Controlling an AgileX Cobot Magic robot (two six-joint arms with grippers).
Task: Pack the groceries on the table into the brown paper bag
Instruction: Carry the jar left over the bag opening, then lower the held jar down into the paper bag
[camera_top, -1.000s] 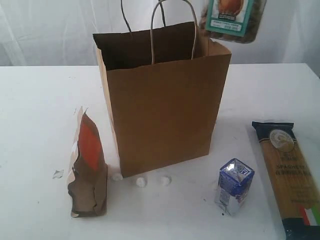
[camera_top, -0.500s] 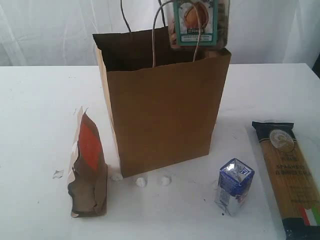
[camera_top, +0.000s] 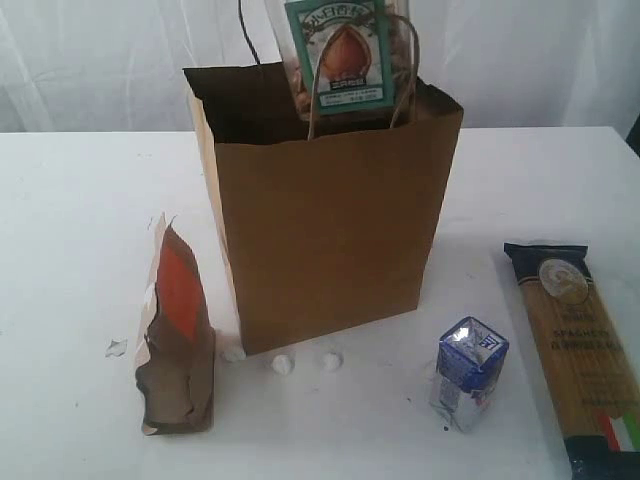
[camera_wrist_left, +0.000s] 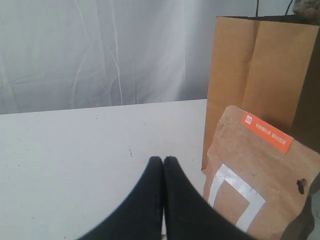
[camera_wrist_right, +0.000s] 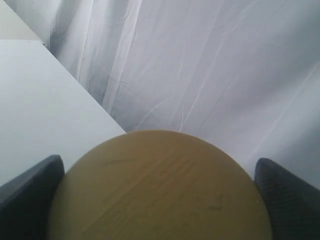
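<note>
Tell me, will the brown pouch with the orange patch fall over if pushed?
Probably. The brown pouch stands tall on a narrow base, so a nudge could tip it. Its crumpled sides suggest it would bend when squeezed.

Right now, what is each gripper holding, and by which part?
Right gripper: the tan-lidded clear jar, by its lid. Left gripper: shut, holding nothing.

Plain brown bag (camera_top: 330, 230), tan-lidded jar (camera_wrist_right: 160, 190)

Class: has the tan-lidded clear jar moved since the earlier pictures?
Yes: the tan-lidded clear jar moved left and down, toward the mouth of the brown paper bag.
</note>
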